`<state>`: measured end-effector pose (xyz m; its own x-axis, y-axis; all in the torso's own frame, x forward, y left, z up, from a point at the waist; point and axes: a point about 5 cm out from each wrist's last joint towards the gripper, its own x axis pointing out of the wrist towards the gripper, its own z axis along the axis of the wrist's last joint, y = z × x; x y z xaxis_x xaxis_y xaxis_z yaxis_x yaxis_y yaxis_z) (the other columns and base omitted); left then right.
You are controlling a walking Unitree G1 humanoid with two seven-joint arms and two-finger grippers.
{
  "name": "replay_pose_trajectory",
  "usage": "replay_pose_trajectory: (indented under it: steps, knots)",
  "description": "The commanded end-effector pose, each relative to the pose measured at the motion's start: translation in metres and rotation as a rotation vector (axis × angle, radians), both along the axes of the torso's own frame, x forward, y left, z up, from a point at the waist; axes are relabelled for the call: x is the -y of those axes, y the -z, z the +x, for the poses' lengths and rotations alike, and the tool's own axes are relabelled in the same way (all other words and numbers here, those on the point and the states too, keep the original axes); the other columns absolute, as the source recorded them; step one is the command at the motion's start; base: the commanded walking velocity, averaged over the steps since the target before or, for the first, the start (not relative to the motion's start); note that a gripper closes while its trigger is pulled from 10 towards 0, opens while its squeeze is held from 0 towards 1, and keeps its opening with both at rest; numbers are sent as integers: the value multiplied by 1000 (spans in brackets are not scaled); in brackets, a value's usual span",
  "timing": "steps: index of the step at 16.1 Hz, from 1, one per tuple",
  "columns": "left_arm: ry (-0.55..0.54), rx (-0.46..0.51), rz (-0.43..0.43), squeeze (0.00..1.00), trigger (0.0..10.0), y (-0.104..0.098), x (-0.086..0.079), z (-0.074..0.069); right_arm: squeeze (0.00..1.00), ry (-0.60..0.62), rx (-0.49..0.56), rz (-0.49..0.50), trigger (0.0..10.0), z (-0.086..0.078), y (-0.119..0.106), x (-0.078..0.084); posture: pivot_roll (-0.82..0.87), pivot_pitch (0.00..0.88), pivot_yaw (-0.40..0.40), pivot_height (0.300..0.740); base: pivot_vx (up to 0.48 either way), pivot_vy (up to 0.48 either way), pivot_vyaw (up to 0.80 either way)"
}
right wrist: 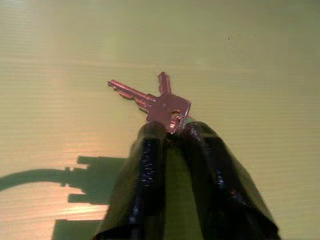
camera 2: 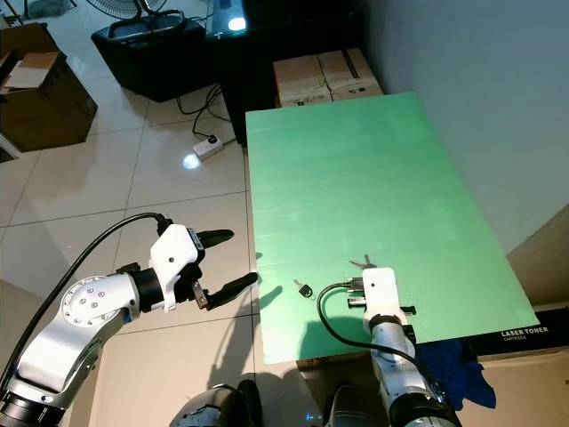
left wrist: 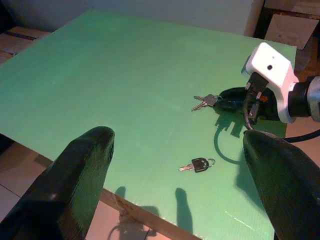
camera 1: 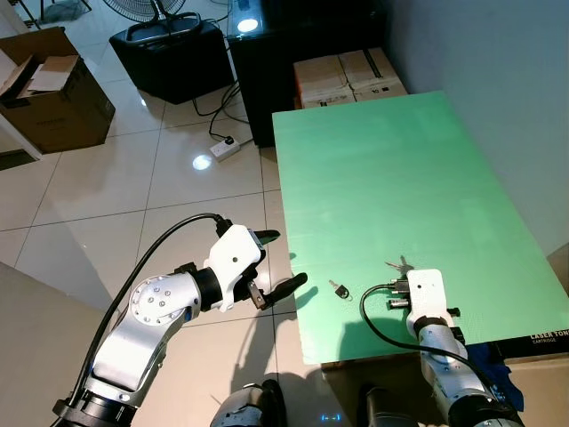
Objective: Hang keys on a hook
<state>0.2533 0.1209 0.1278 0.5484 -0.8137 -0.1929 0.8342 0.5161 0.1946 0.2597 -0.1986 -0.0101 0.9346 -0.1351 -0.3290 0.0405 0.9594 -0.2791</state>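
Surface: we see a green board (camera 1: pixel 391 178) serving as the tabletop, one long edge along the wall and the other facing the tiled floor (camera 1: pixel 107 196).
Keys: a small bunch of silver keys (right wrist: pixel 152 102) lies on the board near its near edge, roughly midway across that edge; two blades fan out from one ring.
Right gripper: our right gripper (right wrist: pixel 172 132) rests low on the board at the near edge, its two black fingers drawn together and pinched on the ring end of the silver keys.
Loose key: a single key with a black head (left wrist: pixel 197 165) lies flat on the board, close to the near corner on the floor side, apart from the silver bunch and just beside the right gripper's cable.
Left gripper: our left gripper (camera 1: pixel 274 265) hangs over the floor just off the board's floor-side edge near that corner, fingers spread wide apart and holding nothing.
Surroundings: beyond the board's far end we see cardboard boxes (camera 1: pixel 348 76), a dark cabinet (camera 1: pixel 276 53), a power strip (camera 1: pixel 224 149) and a fan base (camera 1: pixel 169 27).
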Motion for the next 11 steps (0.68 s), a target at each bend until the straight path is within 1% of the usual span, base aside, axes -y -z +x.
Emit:
replay_pose_trajectory:
  steps: [1, 6, 8, 9, 11]
  knots:
    - [3, -1, 21, 0, 10000, 0, -3, -2, 0, -8, -9, 16, 0, -1, 2, -2, 1, 176, 153, 740, 0, 0, 0]
    - [3, 0, 22, 0, 10000, 0, -3, -1, 0, -1, -8, 20, 0, -2, 3, -2, 2, 175, 154, 740, 0, 0, 0]
    - [3, 1, 24, 0, 10000, 0, -3, -1, 0, 2, 14, 19, 0, -1, 0, -1, -1, 169, 152, 740, 0, 0, 0]
    - [2, 3, 25, 0, 10000, 0, -3, -1, 0, 3, 40, 18, 0, 0, -3, -1, -3, 166, 150, 740, 0, 0, 0]
    - [-20, 16, 27, 0, 10000, 0, -6, 3, 0, -6, 150, 15, 0, 4, -18, -1, -11, 146, 141, 740, 0, 0, 0]
